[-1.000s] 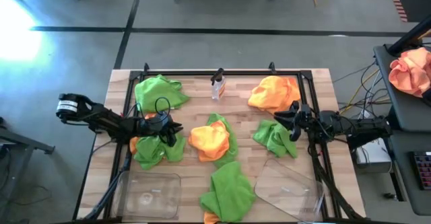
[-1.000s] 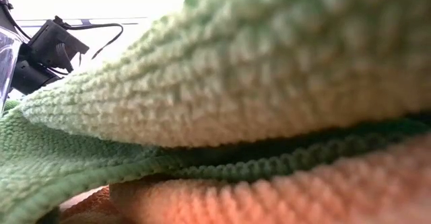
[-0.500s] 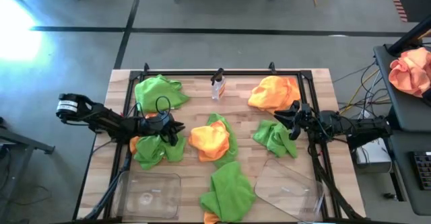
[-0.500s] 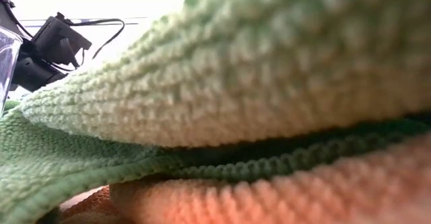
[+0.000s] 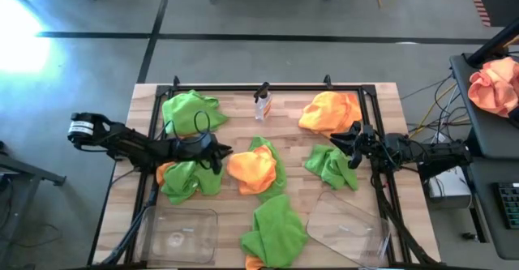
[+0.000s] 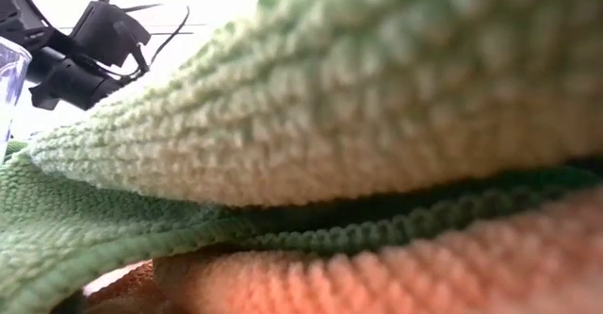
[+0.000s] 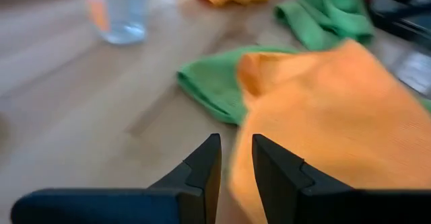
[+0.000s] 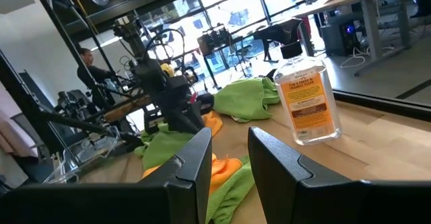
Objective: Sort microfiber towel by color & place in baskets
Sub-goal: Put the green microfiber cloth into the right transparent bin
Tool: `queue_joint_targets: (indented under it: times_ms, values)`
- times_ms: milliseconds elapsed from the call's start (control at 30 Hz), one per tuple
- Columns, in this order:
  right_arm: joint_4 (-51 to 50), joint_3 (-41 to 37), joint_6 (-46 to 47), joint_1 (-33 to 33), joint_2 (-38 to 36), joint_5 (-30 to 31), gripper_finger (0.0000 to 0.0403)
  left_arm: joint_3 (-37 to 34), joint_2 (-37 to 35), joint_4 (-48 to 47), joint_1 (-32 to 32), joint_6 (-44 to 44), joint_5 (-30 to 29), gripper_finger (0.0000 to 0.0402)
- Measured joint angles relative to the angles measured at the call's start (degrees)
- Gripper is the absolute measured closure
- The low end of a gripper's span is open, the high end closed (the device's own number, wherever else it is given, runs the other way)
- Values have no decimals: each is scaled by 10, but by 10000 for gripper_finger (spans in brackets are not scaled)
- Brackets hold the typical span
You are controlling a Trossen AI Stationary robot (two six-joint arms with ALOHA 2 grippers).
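Around the spray bottle (image 5: 262,102) at the wooden table's (image 5: 231,112) far edge lie green and orange microfiber towels (image 5: 253,169), with two clear baskets (image 5: 180,229) at the near edge and both grippers, left (image 5: 217,154) and right (image 5: 347,147), over the cloths.

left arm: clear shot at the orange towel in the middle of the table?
Probably yes. The left gripper sits just beside the orange towel, its fingers slightly parted with nothing between them. Only bare table lies between, and the towel rests on top of a green towel, uncovered.

Spray bottle (image 5: 262,103) upright on wooden table (image 5: 235,112); peach cloth bundle (image 5: 494,83) off-table
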Motion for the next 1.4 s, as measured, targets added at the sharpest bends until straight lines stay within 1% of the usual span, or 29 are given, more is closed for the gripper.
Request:
queue_joint_targets:
  times_ms: [67,100,167,467,533,600,667,767,833,900,1100,1167,1233,1400]
  values:
    - [0,0,0,0,0,0,312,11,0,-13,0,-8,29,332]
    - [0,0,0,0,0,0,312,16,0,-24,-1,-22,34,332]
    - [0,0,11,0,0,0,312,27,0,-36,0,-45,35,332]
    - [1,0,44,0,0,0,312,80,2,-40,0,-91,37,332]
    - [0,0,67,0,0,0,312,97,2,-54,0,-91,62,332]
    - [0,0,86,0,3,-5,312,117,2,-78,0,-89,103,332]
    - [0,1,90,0,8,-7,312,138,2,-100,-1,-89,136,332]
    - [-19,20,77,0,29,-10,312,172,2,-120,-1,-89,166,332]
    - [-37,54,62,0,49,-10,312,196,2,-124,0,-78,187,332]
    - [-91,98,51,0,73,-10,312,220,2,-130,0,-63,199,332]
    - [-358,260,58,0,187,-12,312,268,2,-204,0,-19,201,332]
    - [-432,309,60,0,233,-27,312,277,2,-223,0,-7,203,332]
    - [-476,353,59,0,277,-45,312,285,2,-229,0,-2,217,332]
    - [-541,449,32,0,371,-78,312,304,-1,-231,1,3,242,332]
